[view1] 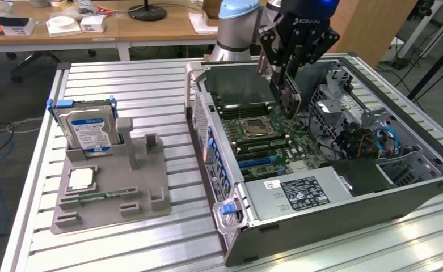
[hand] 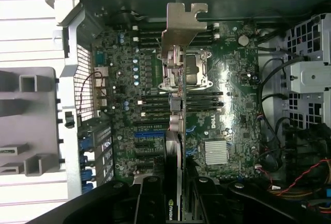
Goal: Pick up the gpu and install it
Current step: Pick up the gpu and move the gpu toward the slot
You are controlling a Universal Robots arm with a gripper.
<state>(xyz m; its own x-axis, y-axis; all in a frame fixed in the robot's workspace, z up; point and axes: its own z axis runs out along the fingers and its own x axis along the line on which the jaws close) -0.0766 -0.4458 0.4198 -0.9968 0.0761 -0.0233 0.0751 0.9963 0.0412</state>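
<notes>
Gpu (view1: 289, 99) first: in the exterior view we see it in the upper middle of the frame, hanging on edge from the tool (view1: 283, 71) over the open computer case (view1: 229, 238), above the motherboard (view1: 282, 141). The tool's jaws are closed partway onto the card, pinching it from both faces. At the exterior view's left a hard drive (view1: 89, 133) stands in a grey holder (view1: 142, 181) on the slatted desk (view1: 130, 85), well apart from the case. In the wrist view we look straight along the gpu (hand: 176, 123), seen edge-on, its silver bracket (hand: 182, 32) at the far end. The tool (hand: 178, 203) clamps the card's near end, one black finger (hand: 150, 206) on either side. Beyond the card lie the processor socket (hand: 199, 71) and memory slots (hand: 204, 102).
</notes>
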